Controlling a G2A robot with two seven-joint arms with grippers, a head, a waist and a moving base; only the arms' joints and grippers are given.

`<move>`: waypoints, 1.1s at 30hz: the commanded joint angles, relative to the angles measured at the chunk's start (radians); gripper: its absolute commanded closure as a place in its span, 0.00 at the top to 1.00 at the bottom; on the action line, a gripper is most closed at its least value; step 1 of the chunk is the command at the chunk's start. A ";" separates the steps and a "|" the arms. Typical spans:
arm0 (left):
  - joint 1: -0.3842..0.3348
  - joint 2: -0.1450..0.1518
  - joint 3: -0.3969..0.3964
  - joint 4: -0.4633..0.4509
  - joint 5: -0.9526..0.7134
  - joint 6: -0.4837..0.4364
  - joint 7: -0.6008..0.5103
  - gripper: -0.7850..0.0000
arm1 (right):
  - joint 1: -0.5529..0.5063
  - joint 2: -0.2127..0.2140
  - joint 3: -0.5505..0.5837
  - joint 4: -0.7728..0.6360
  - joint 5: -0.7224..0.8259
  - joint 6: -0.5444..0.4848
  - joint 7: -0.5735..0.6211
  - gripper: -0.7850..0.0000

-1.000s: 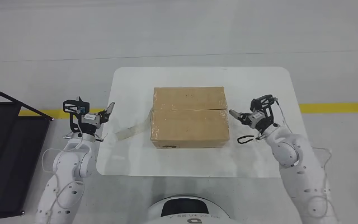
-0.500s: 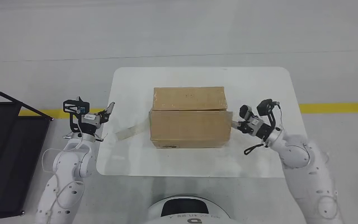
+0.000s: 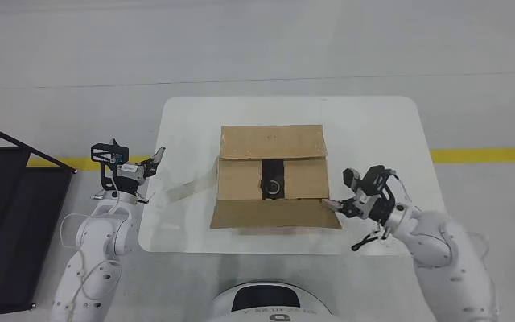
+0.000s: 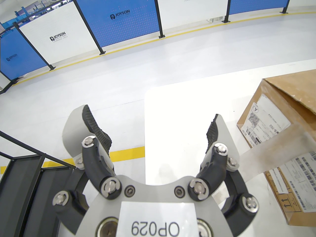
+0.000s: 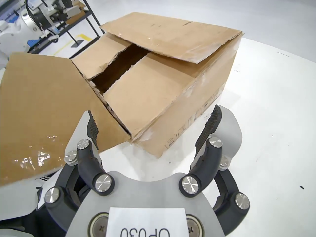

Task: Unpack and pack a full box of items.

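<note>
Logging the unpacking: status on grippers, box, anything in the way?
Left gripper open at table edge. Right gripper open at folded-out near flap. Far flap down. Tape strip trailing off box.

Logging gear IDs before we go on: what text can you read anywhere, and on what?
"OP029", upside down: tag on the left gripper.
"OP030", upside down: tag on the right gripper.
Labels on the box: barcodes and print too small to read.
Fence panels: a repeated company logo.
</note>
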 commanded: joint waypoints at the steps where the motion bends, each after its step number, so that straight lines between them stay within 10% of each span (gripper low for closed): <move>1: 0.000 0.000 0.000 0.000 0.000 0.000 0.000 1.00 | -0.021 -0.001 -0.019 -0.021 -0.086 0.022 -0.020 1.00; 11: 0.000 0.000 0.000 0.000 0.000 0.000 0.000 1.00 | -0.065 -0.008 -0.103 -0.067 -0.358 0.200 -0.103 1.00; 33: 0.000 0.000 0.000 0.000 0.000 0.000 0.000 1.00 | -0.157 -0.005 -0.024 -0.167 -0.196 0.130 -0.279 1.00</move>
